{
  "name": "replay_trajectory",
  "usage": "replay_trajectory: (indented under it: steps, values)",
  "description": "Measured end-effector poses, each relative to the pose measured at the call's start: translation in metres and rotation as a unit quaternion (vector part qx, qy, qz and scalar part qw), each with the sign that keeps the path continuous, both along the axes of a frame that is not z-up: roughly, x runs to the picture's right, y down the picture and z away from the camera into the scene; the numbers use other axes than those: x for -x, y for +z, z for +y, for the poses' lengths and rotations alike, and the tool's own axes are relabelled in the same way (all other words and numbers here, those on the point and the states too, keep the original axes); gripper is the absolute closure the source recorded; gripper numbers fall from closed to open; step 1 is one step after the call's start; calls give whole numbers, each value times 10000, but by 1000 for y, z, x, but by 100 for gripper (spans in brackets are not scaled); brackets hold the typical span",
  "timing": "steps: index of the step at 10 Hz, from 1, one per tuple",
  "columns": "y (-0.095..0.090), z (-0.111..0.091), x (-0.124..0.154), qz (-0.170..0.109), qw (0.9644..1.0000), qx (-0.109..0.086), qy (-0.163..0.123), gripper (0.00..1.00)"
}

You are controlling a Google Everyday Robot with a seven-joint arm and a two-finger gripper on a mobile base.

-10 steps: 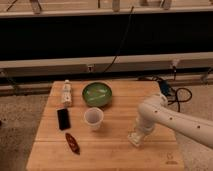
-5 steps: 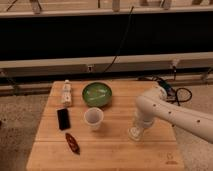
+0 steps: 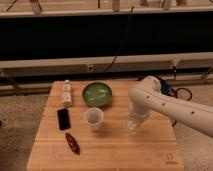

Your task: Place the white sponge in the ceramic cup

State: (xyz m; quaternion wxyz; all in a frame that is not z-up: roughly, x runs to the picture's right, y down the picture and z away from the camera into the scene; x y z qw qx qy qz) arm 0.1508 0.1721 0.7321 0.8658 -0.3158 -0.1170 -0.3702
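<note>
The ceramic cup (image 3: pixel 93 118) stands upright near the middle of the wooden table (image 3: pixel 120 152), in front of the green bowl. My gripper (image 3: pixel 133 128) hangs point-down to the right of the cup, about one cup-width away and well above the tabletop. It is shut, and a pale soft lump at its tip looks like the white sponge (image 3: pixel 132 129), mostly hidden by the fingers. No sponge lies anywhere else on the table.
A green bowl (image 3: pixel 97 94) sits behind the cup. A white bottle (image 3: pixel 66 92) lies at the back left, with a black phone-like slab (image 3: pixel 63 119) in front of it and a reddish-brown packet (image 3: pixel 72 143) nearer the front. Cables hang beyond the table's right edge.
The arm has swung its elbow up and left, and the gripper has risen higher above the table and shifted a little toward the cup.
</note>
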Motion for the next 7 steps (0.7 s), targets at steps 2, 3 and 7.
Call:
replay_trajectory:
  steps: [2,3,7]
  values:
    - [-6,-13,19,-17,9998,-36,-218,100]
    - [-10,-18,28,-37,9995,-47,-308,100]
    - [-16,-29,79,-217,9973,-119,-698,100]
